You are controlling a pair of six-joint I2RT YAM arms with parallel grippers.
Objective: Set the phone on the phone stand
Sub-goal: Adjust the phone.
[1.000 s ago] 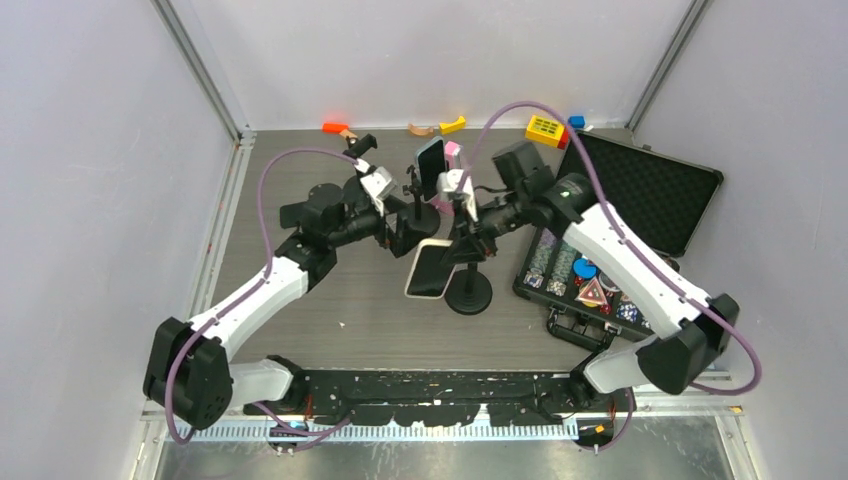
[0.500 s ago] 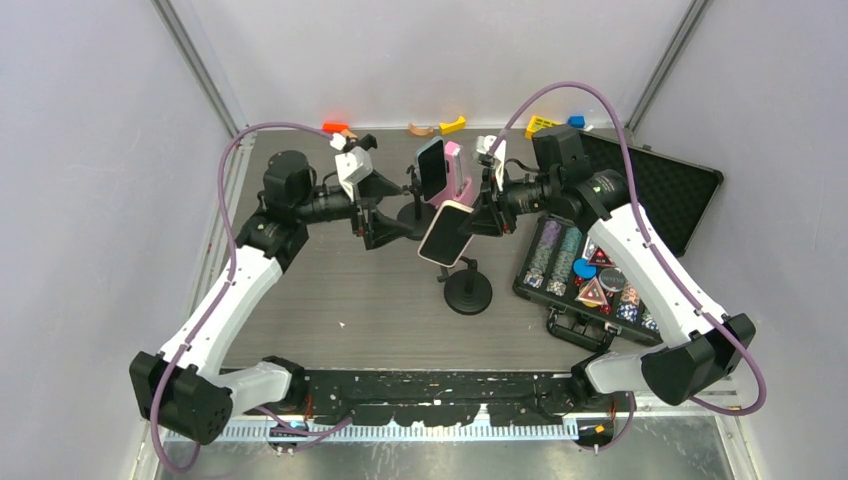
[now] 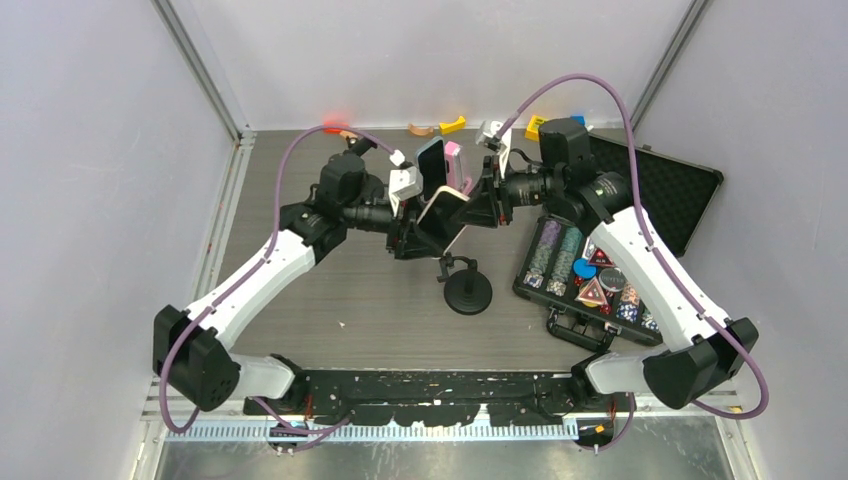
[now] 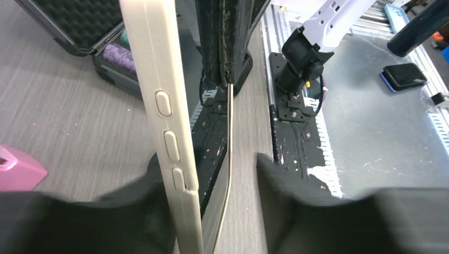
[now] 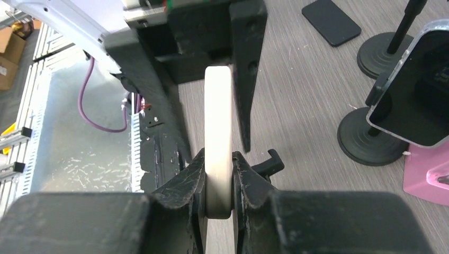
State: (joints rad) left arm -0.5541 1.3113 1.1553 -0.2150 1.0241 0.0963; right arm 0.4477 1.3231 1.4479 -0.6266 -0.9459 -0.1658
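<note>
The phone (image 4: pixel 159 79) runs off the top and bottom of the left wrist view, where the fingers (image 4: pixel 317 211) of the left gripper (image 4: pixel 209 180) are dark blurs along the bottom edge.

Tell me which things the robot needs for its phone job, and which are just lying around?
For the job:
- cream phone
- empty black stand
- right pincer, gripping the phone
- left pincer, open around it

Just lying about:
- chip case
- other phone
- pink block
- yellow toy
</note>
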